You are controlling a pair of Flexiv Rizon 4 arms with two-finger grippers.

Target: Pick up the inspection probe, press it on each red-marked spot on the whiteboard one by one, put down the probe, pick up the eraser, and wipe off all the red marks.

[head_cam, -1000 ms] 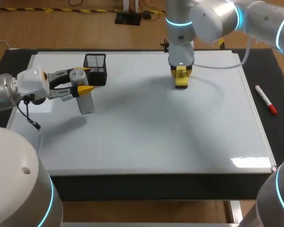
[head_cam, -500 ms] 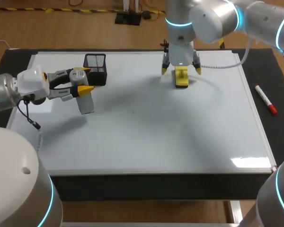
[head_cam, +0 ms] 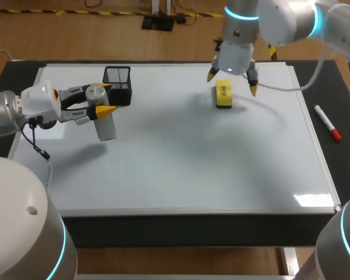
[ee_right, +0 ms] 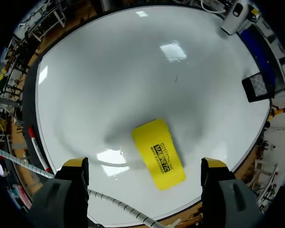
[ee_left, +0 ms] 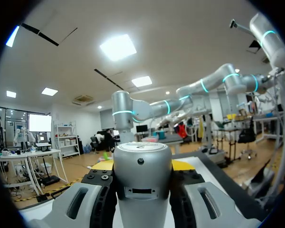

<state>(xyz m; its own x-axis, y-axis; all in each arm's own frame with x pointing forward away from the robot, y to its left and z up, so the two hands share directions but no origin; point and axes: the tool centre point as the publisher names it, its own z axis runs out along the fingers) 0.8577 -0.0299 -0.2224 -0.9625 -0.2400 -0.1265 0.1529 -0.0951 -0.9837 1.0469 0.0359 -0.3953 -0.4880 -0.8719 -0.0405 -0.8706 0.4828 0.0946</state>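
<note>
Two grippers: right gripper [head_cam: 233, 83] wide open, empty, above eraser [head_cam: 223, 94] lying flat on whiteboard [head_cam: 192, 169], far side. Left gripper [head_cam: 102, 98] clamps probe [head_cam: 107, 128]. Eraser likely light, rigid; grip its long sides.

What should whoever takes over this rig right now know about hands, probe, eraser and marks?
Left hand: shut on the probe, held over the whiteboard beside the mesh basket.
Right hand: open, above the eraser, not touching it.
Eraser: lies flat on the whiteboard's far side.
Done: no red marks show on the board, so pressing and wiping look finished.
Left: put the probe down; confirm the board is clean.
</note>
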